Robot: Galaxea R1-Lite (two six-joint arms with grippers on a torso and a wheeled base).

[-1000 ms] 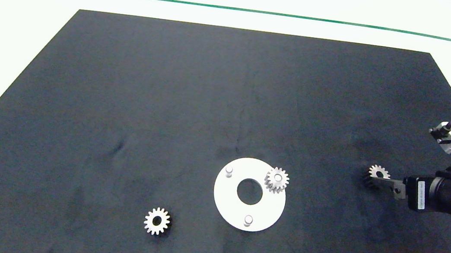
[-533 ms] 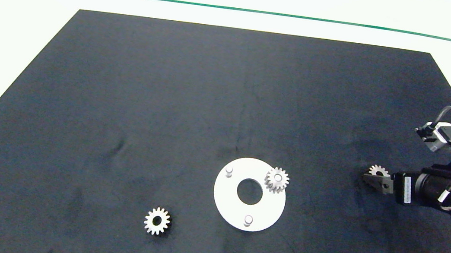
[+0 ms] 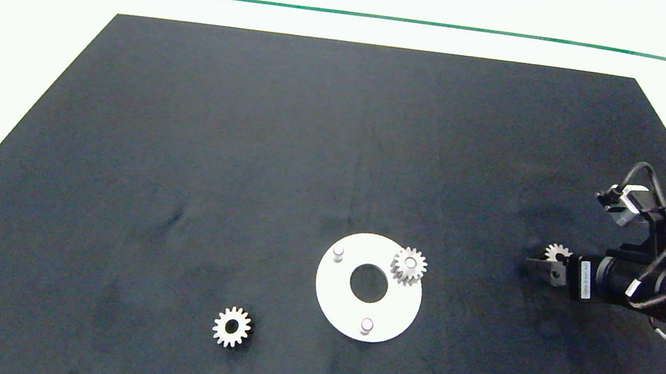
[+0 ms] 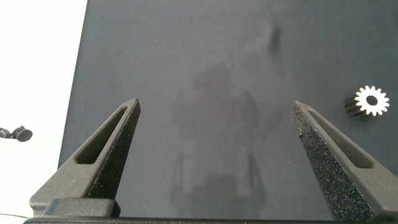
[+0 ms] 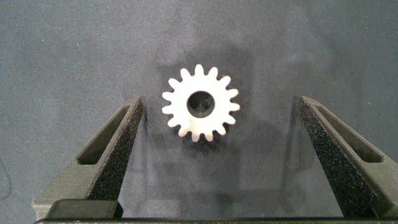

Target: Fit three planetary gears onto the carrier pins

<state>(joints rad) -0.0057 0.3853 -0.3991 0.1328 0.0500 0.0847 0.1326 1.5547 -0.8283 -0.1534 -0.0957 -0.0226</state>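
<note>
Near the mat's right edge: right gripper (image 5: 217, 155) spread wide, straddling a loose gear (image 5: 201, 103) without touching.
Near-left corner: left gripper (image 4: 217, 149) open over bare mat (image 3: 249, 137).

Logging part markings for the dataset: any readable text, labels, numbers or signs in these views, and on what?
No text can be read.
White label on the right arm, behind the right gripper: print too small to read.
Planetary gears, white disc with its carrier pins, black mat: no markings visible.
Left gripper: no markings on its fingers.
</note>
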